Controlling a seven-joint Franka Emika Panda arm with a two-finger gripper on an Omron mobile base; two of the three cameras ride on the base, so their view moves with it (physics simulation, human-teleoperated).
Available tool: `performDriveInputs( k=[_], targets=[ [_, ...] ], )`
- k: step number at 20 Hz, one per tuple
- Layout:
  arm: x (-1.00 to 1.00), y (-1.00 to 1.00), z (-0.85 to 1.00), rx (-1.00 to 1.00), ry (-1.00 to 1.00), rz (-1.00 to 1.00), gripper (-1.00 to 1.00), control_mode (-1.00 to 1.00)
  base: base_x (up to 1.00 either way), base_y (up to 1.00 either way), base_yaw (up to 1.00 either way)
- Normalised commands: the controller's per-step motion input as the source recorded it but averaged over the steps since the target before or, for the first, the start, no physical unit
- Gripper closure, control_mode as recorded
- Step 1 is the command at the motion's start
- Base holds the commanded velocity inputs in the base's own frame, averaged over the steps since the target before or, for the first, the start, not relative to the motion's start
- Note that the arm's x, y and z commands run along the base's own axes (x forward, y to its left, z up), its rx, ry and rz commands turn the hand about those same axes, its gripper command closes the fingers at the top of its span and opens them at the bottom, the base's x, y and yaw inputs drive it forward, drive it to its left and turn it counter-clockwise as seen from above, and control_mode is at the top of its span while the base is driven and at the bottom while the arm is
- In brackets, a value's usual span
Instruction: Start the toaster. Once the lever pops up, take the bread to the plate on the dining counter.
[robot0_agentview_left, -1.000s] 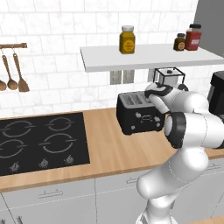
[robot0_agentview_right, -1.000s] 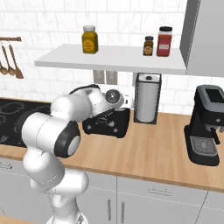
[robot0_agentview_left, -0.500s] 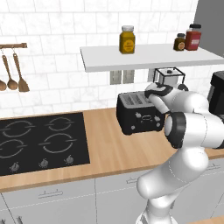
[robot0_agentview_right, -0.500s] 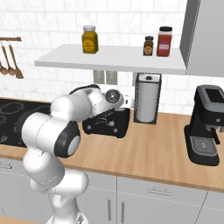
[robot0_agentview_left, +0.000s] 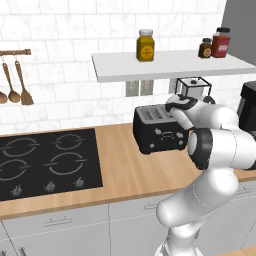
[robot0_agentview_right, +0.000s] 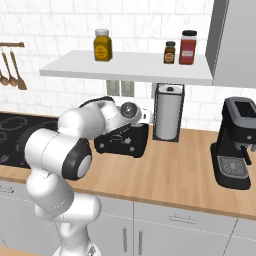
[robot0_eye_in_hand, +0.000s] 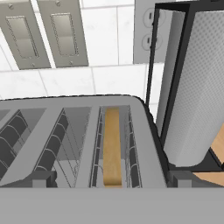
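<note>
The bread (robot0_eye_in_hand: 112, 146) stands on edge in the right-hand slot of the toaster (robot0_agentview_left: 159, 130), seen end-on from the hand camera as a narrow tan strip whose long axis runs away from you toward the tiled wall. The toaster sits on the wood counter (robot0_agentview_left: 125, 165) between the black hob (robot0_agentview_left: 47, 162) and the paper-towel holder (robot0_agentview_right: 167, 112), with its knobbed long face toward the room. Note that the gripper (robot0_agentview_right: 142, 116) hovers just above the toaster's right end, jaws spread wide and holding nothing; the slice lies directly ahead of and below the fingertips. The lever itself cannot be made out, so you cannot tell from here whether toasting has begun. Judge the coming move by the slot line: the jaws would need to straddle the thin slice across its flat faces. The coffee machine (robot0_agentview_right: 237, 142) stands well apart to the right.
</note>
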Motion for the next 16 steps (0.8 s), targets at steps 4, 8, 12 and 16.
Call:
performDriveInputs(
  k=[4,8,12,16],
  targets=[
    [0.00,0.00,0.00,0.00,0.00,0.00,-1.00,-1.00,0.00,0.00,0.00],
    [0.00,0.00,0.00,0.00,0.00,0.00,-1.00,-1.00,0.00,0.00,0.00],
    [0.00,0.00,0.00,0.00,0.00,0.00,-1.00,-1.00,0.00,0.00,0.00],
    [0.00,0.00,0.00,0.00,0.00,0.00,-1.00,-1.00,0.00,0.00,0.00]
  ],
)
